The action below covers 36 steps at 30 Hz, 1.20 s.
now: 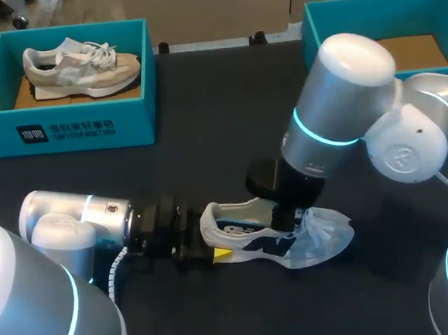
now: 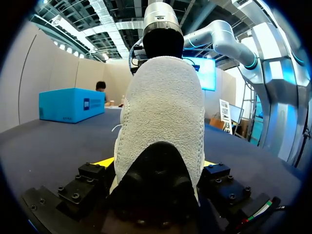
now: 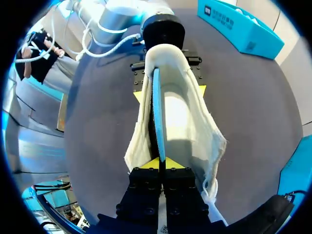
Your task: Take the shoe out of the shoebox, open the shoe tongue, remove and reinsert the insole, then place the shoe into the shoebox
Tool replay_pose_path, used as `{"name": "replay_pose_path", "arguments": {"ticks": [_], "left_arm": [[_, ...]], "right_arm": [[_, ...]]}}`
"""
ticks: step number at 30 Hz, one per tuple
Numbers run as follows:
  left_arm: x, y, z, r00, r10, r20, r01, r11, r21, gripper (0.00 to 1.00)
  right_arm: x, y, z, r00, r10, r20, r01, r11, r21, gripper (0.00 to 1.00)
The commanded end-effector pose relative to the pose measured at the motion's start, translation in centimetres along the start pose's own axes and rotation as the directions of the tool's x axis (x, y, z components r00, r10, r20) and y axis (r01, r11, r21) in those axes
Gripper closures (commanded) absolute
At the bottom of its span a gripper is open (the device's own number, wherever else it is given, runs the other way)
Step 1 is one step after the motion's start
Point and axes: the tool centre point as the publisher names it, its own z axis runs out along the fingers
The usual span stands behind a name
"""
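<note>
Nearest the robot, the left arm (image 1: pixel 96 216) lies low and almost level over the table (image 1: pixel 206 138), reaching in from the left. The left gripper (image 1: pixel 207 252) is clamped on the heel of the shoe (image 1: pixel 323 237). In the left wrist view the knit heel fills the gap between the two yellow tips, which press on it from either side.

The shoe sits upright on its sole in the near middle of the table, with its heel toward the left arm and its toe pointing right. Its white upper is pulled open and slack around the ankle.

The right arm (image 1: pixel 343 104) comes in from the right, bends at a large elbow above the shoe and points its wrist steeply down into the shoe's opening. The right gripper (image 3: pixel 160 163) is closed on the insole (image 3: pixel 157 107). The insole stands on edge inside the shoe and runs from the fingers toward the heel.

Bare dark tabletop surrounds the shoe on all sides, with a wide open stretch between it and the far edge.

Two teal boxes stand along that far edge. The left shoebox (image 1: pixel 81 128) holds a second shoe (image 1: pixel 76 66), grey and white, lying across it. The right shoebox (image 1: pixel 351 6) is partly hidden by the right arm and shows brown cardboard on its floor. Both boxes are well apart from the grippers.
</note>
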Motion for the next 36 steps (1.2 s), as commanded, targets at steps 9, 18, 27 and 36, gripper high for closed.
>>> {"name": "replay_pose_path", "arguments": {"ticks": [9, 18, 27, 36], "left_arm": [[-0.2, 0.0, 0.2, 1.000, -0.001, 0.003, 0.001, 1.000, -0.003, 1.00], [-0.2, 0.0, 0.2, 1.000, -0.001, 0.003, 0.001, 1.000, -0.003, 1.00], [-0.2, 0.0, 0.2, 1.000, -0.001, 0.003, 0.001, 1.000, -0.003, 1.00], [-0.2, 0.0, 0.2, 1.000, -0.001, 0.003, 0.001, 1.000, -0.003, 1.00]], "right_arm": [[-0.5, -0.8, -1.5, 0.997, -0.074, -0.029, 0.069, 0.988, -0.140, 1.00], [-0.7, -0.4, -2.5, 0.986, -0.154, -0.057, 0.143, 0.975, -0.172, 1.00], [-0.2, 3.1, -2.6, 0.955, -0.275, -0.109, 0.263, 0.959, -0.106, 1.00], [0.4, 4.6, -2.8, 0.941, -0.318, -0.114, 0.310, 0.947, -0.085, 0.54]]}}
